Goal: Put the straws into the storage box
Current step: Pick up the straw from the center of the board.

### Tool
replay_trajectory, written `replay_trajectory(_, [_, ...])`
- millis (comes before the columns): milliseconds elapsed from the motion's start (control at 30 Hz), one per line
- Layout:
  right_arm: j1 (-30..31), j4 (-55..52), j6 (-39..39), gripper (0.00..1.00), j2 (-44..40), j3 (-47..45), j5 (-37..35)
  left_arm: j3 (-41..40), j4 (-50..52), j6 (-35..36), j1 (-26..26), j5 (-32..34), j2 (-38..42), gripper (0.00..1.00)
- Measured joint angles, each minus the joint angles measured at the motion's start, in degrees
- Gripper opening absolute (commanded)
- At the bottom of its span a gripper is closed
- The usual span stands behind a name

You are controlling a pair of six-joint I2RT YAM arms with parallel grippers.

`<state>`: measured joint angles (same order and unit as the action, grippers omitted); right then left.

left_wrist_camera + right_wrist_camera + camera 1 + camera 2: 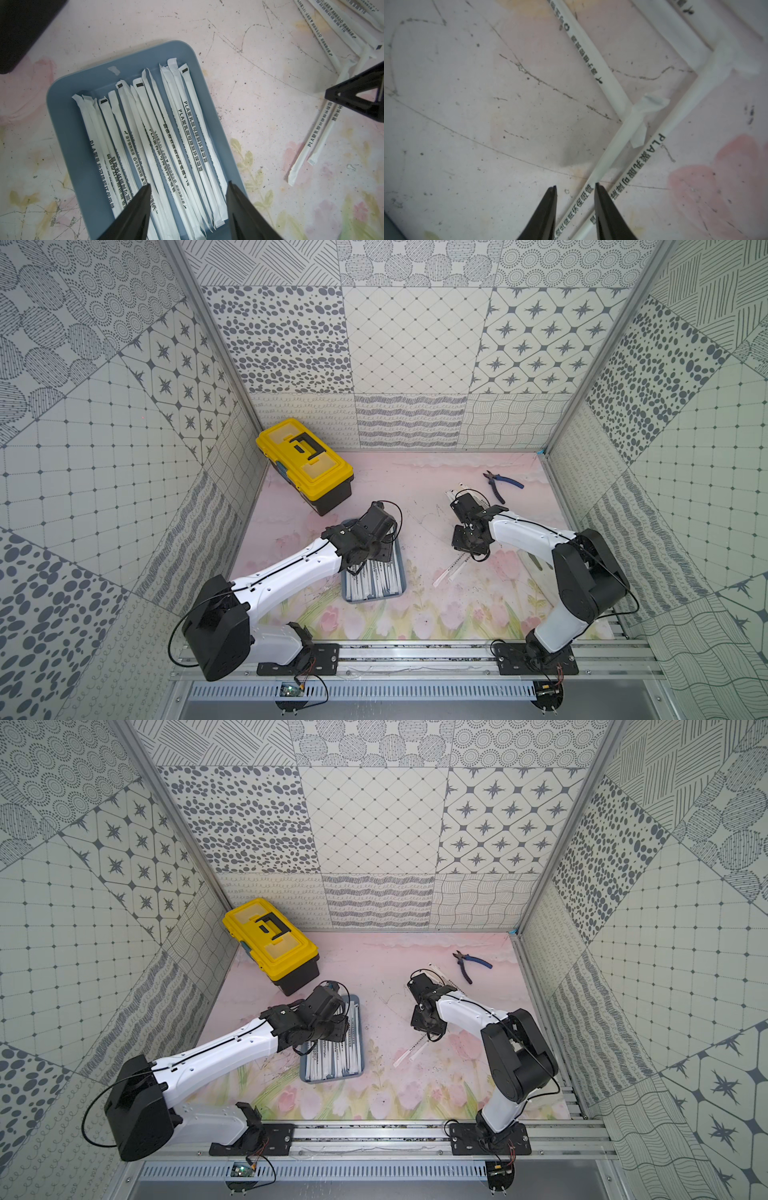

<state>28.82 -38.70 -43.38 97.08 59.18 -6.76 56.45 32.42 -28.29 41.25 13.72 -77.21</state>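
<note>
Now, left tool (189, 184) hangs spread and empty over the box (62, 124), where most straws (166, 135) already lie side by side. Further right, loose straws (451, 570) lie on the surface (488, 124). Right tool (575, 186) straddles one straw (613, 149), tips parted, not yet pinching. I'd centre on it, clear the neighbour (641, 162) just beside, and close gently; thin paper probably rolls.
</note>
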Motion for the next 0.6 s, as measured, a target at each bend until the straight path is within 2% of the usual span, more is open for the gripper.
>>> replay_trajectory(100, [0.02, 1.25, -1.09, 0.3, 0.79, -1.14, -0.17, -0.42, 0.0, 0.0, -0.17, 0.02, 0.24, 0.62])
replay_trajectory(200, [0.02, 2.19, -2.01, 0.19, 0.83, -1.22, -0.24, -0.59, 0.0, 0.0, -0.35, 0.02, 0.44, 0.62])
replay_trajectory(400, [1.57, 3.3, -2.73, 0.17, 0.83, -1.22, -1.05, -0.72, 0.07, 0.02, -0.85, 0.13, 1.27, 0.62])
replay_trajectory(467, [2.89, 2.95, -2.73, 0.18, 0.83, -1.14, -1.46, -1.03, 0.09, 0.0, -1.4, 0.17, 1.99, 0.62])
replay_trajectory(600, [4.63, 1.62, -3.04, 0.27, 0.63, -0.85, -2.19, -1.68, 0.15, 0.0, -2.4, 0.2, 3.13, 0.62])
